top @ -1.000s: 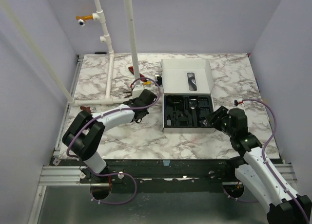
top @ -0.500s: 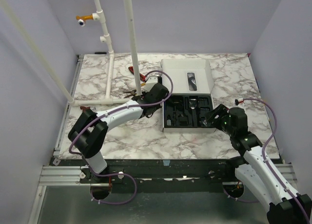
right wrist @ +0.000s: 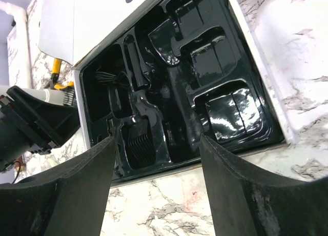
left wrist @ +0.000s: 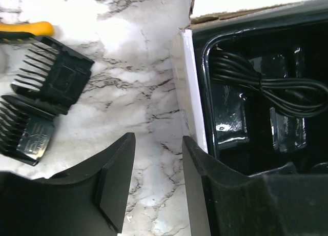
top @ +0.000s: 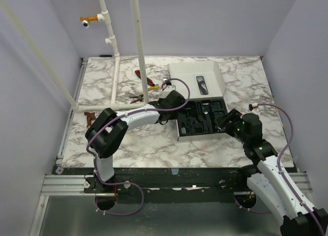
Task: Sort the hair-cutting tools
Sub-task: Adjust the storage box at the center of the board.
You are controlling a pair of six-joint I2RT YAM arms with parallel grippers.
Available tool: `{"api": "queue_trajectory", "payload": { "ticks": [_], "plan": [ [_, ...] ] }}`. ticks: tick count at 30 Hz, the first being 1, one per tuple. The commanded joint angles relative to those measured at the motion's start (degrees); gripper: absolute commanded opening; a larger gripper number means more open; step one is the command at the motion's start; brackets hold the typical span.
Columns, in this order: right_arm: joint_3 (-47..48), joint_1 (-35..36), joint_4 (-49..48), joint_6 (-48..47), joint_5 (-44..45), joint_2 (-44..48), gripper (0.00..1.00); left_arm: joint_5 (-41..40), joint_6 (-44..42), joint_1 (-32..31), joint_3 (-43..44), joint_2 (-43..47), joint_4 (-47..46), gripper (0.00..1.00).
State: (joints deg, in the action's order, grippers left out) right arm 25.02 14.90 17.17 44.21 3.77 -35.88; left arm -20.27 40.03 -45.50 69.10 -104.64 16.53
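Note:
An open white box holds a black moulded tray [top: 180,128]. A dark printed panel is on the white lid. In the left wrist view two black comb guards [left wrist: 56,74] [left wrist: 25,131] lie on the marble left of the tray's white edge [left wrist: 187,82], and a black cord [left wrist: 266,87] is coiled in a tray pocket. My left gripper [left wrist: 156,179] is open and empty over bare marble beside the tray's left edge [top: 171,112]. My right gripper [right wrist: 156,195] is open and empty just off the tray's near right corner [top: 225,124]. One comb guard [right wrist: 141,141] sits in a tray pocket.
Red-handled [top: 141,74] and yellow-handled [left wrist: 25,28] hand tools lie behind the left gripper. A white pipe frame [top: 115,87] and an upright pole [top: 138,41] stand at the back left. A reddish-brown T-shaped piece [top: 89,116] lies at the left edge.
My left arm has swung right, from near the pipe frame to the tray's left edge. The box has shifted slightly to the right. The right arm has barely moved.

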Motion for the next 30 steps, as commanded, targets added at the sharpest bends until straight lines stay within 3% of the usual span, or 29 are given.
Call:
{"api": "queue_trajectory", "payload": {
  "ticks": [1, 8, 13, 16, 30],
  "plan": [
    [2.4, 0.2, 2.7, 0.3, 0.8, 0.8, 0.70, 3.4, -1.4, -2.1, 1.9, -1.0, -1.7, 0.44],
    [2.9, 0.2, 4.6, -0.1, 2.9, 1.5, 0.70, 1.8, -0.1, -3.4, 0.9, 1.2, -2.8, 0.45],
    [3.2, 0.2, 5.3, 0.0, 4.3, 2.0, 0.71, -1.0, 4.1, -2.6, -2.9, 7.9, -3.5, 0.56],
    [3.3, 0.2, 5.0, 0.1, 4.1, 2.0, 0.71, 1.3, 5.4, -1.8, -2.4, 8.7, -3.3, 0.57],
    [3.4, 0.3, 5.3, 0.8, 1.9, 2.4, 0.71, 10.0, 4.0, -2.2, 7.6, -3.3, 0.4, 0.56]
  ]
}}
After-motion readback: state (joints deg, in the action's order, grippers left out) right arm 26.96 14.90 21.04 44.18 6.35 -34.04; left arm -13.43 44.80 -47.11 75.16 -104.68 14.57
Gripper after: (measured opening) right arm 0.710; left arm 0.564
